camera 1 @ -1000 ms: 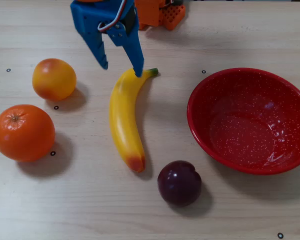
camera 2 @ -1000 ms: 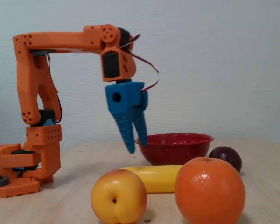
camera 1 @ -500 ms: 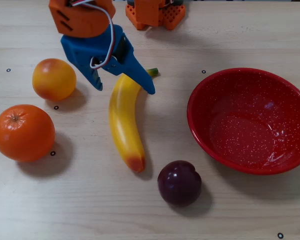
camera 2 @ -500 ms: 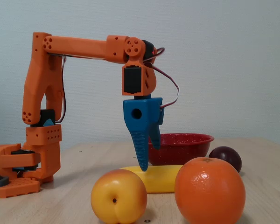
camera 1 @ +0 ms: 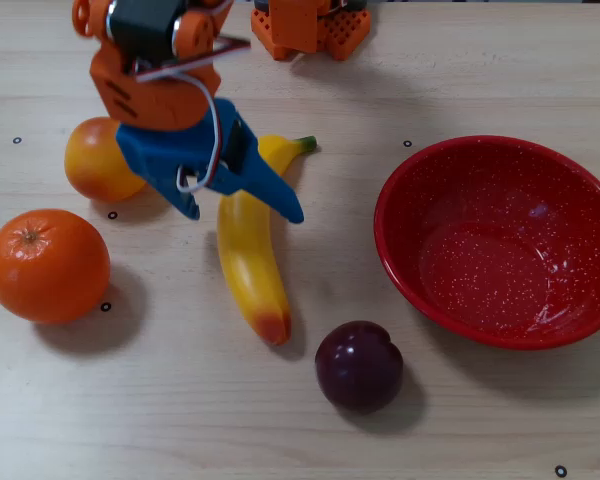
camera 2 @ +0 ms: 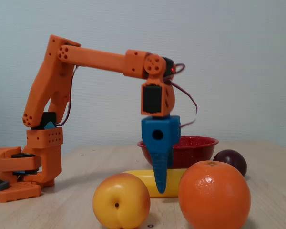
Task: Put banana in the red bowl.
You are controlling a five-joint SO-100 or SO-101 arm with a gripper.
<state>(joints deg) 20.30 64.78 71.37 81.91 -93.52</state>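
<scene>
In the fixed view we see the orange and a yellow peach nearest, then the banana flat on the table. Our blue fingers are spread open, straddling its upper half. Farther off sit a plum and the empty red bowl.

You see a yellow banana with green stem, a white-speckled red bowl, and a blue end effector.
</scene>
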